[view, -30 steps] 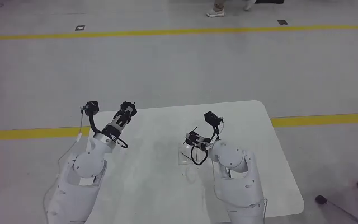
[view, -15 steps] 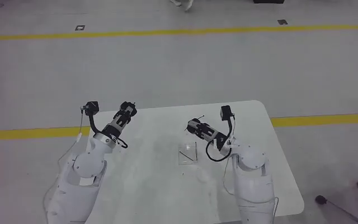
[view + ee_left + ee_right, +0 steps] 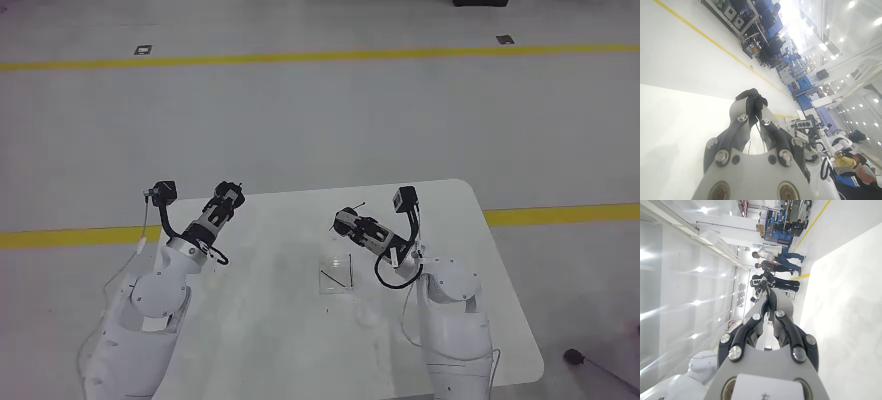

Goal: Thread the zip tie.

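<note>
My left gripper hangs over the table's far left corner, shut. A thin black strand, seemingly a zip tie, runs back from its pads. My right gripper is raised over the middle of the table, just beyond a clear tray. Its fingers are shut, and a thin black zip tie tip pokes out of it. Another black zip tie lies across the tray.
The white table has rounded corners; its far edge runs close behind both grippers. Bare tabletop lies between the two arms and in front of the tray. People stand on the floor well beyond the table.
My right gripper has lifted off the tray and swung toward the far side of the table, then nearly settled. The left arm has stayed where it was.
</note>
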You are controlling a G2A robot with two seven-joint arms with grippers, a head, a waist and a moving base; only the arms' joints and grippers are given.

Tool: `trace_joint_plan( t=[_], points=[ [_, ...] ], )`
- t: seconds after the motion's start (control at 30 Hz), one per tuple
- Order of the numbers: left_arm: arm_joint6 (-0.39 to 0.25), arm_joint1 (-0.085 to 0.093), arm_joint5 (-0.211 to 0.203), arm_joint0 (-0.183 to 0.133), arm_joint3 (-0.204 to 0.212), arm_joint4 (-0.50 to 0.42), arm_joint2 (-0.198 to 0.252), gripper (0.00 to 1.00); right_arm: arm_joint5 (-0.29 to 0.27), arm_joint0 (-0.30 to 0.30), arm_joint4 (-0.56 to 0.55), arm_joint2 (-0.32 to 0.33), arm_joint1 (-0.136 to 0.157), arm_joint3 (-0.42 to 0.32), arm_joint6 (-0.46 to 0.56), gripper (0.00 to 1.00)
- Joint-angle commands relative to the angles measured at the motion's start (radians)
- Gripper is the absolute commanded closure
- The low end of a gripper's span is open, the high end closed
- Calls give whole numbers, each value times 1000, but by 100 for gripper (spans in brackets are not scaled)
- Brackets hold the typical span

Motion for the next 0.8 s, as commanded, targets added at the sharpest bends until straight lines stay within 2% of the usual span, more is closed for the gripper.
trace_joint_plan(
  t=[0.0,0.17,0.47,0.6,0.77],
  points=[
    [0,0,0,0,0,0,0,100,-1,0,-3,-1,0,-1,-5,100],
    [-18,1,11,2,-9,-9,11,100,-67,9,-65,-26,14,-22,-74,100],
    [-128,9,91,31,-66,-7,27,100,-201,56,-134,-76,39,2,-173,100],
    [-149,11,119,45,-83,-7,41,100,-217,78,-179,-105,50,14,-206,100],
    [-144,11,136,50,-75,11,64,100,-217,92,-192,-132,57,30,-231,100]
  ],
)
